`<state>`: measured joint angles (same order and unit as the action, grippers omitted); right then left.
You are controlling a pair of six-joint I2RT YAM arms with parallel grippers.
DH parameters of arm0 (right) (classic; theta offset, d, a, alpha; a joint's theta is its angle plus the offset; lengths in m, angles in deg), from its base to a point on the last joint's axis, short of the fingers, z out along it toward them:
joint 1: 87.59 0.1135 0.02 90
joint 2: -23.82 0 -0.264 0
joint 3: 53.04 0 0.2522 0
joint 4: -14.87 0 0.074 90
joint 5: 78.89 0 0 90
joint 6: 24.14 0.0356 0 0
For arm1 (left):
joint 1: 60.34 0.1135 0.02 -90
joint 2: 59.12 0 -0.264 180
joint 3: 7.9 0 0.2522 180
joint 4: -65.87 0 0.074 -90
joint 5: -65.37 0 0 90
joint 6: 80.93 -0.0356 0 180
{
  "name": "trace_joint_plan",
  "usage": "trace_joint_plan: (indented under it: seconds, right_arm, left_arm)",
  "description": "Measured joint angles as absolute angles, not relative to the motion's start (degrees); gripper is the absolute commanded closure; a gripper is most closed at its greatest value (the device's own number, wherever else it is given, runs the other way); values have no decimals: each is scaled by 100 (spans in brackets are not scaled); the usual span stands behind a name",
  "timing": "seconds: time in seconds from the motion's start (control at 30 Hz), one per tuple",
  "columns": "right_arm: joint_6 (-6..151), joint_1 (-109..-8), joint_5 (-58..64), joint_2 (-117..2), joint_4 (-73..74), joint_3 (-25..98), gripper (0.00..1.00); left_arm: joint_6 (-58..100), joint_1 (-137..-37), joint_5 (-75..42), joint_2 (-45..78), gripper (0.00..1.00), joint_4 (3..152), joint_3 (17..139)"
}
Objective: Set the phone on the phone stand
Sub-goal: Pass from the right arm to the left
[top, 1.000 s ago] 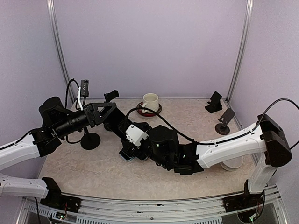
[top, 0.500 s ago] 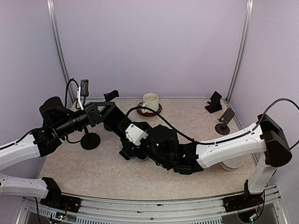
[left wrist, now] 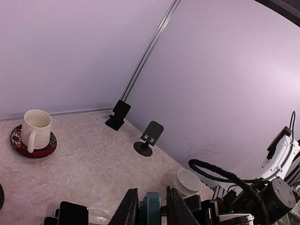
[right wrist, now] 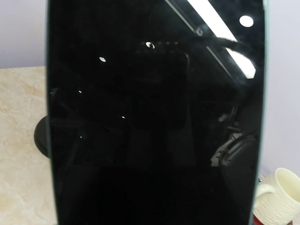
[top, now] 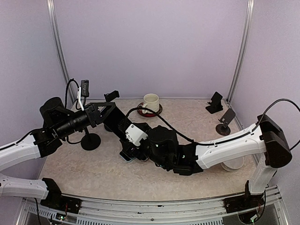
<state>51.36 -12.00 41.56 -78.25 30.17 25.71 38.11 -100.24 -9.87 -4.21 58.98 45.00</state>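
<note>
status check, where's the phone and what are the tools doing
Left tool clamped on phone edge; right tool apparently gripping it too. Phone mid-table, not yet on phone stand. Nothing loose between; mug sits at the back.

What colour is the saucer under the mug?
The saucer is dark red with a lighter pattern near its rim. It shows best in the left wrist view.
</note>
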Motion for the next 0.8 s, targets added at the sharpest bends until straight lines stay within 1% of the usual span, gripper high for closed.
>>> trace_joint_plan:
  seconds: [0.2, 0.27, 0.4, 0.53, 0.6, 0.63, 0.7, 0.8]
  right_arm:
    - [5178, -1200, 4150, -7853, 3021, 2593, 63]
    - [5184, -1200, 4139, -7857, 3021, 2593, 63]
    - [5206, -1200, 4137, -7888, 3032, 2624, 63]
    - [5235, -1200, 4132, -7890, 3037, 2628, 63]
    - [5254, -1200, 4119, -7892, 3037, 2628, 62]
    - [5265, -1200, 4117, -7895, 3037, 2628, 59]
    - [5276, -1200, 4110, -7895, 3037, 2628, 45]
    - [5294, -1200, 4093, -7895, 3037, 2628, 18]
  left_arm:
    - [3811, -10024, -994, -421, 80, 5898, 4500]
    - [3808, -10024, -994, -421, 81, 5898, 4500]
    - [3789, -10022, -1020, -421, 88, 5901, 4498]
    - [3675, -10011, -1116, -421, 99, 5901, 4478]
    - [3629, -10002, -1142, -421, 100, 5901, 4469]
    - [3623, -10002, -1147, -421, 100, 5901, 4469]
    - [3614, -10002, -1151, -421, 100, 5903, 4469]
    - [3603, -10002, -1155, -423, 100, 5905, 4469]
